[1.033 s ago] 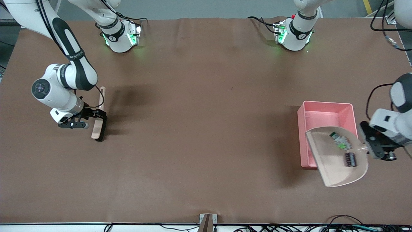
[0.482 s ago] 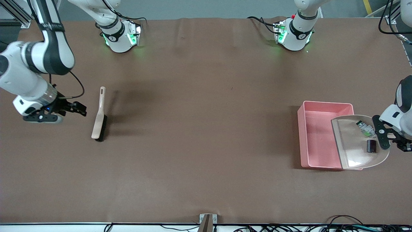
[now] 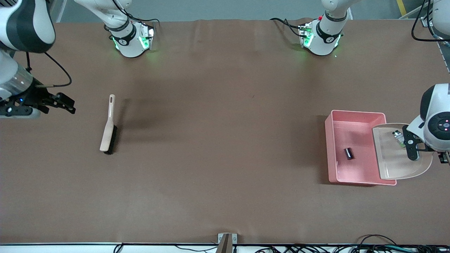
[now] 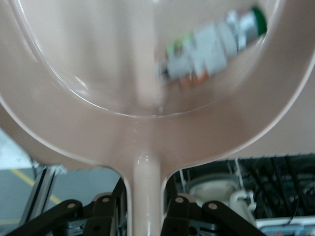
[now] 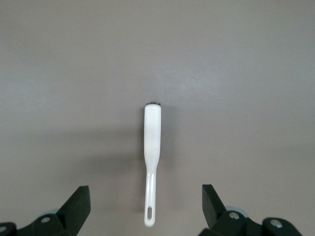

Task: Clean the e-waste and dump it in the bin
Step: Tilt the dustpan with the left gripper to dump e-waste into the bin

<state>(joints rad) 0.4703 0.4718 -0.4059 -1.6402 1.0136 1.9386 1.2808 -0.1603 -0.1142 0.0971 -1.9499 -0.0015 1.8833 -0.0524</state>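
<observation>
The pink bin (image 3: 329,151) stands toward the left arm's end of the table. A small dark e-waste block (image 3: 348,153) lies on its floor. My left gripper (image 3: 416,150) is shut on the handle (image 4: 146,191) of the beige dustpan (image 3: 395,163), which is tilted over the bin's edge. The white e-waste piece with an orange label (image 4: 211,46) is still in the pan (image 3: 398,136). My right gripper (image 3: 58,102) hangs open and empty over the table's right-arm end, with the brush (image 5: 151,142) lying below it between its jaws.
The beige brush (image 3: 108,130) lies flat on the brown table, handle pointing toward the robots' bases. Both arm bases (image 3: 132,38) (image 3: 321,37) stand along the table's top edge. Cables and a small bracket (image 3: 226,240) line the edge nearest the front camera.
The left arm swung the dustpan over the bin and tilted it, and the dark block slid from the pan into the bin. The right gripper let go of the brush and drew away from it.
</observation>
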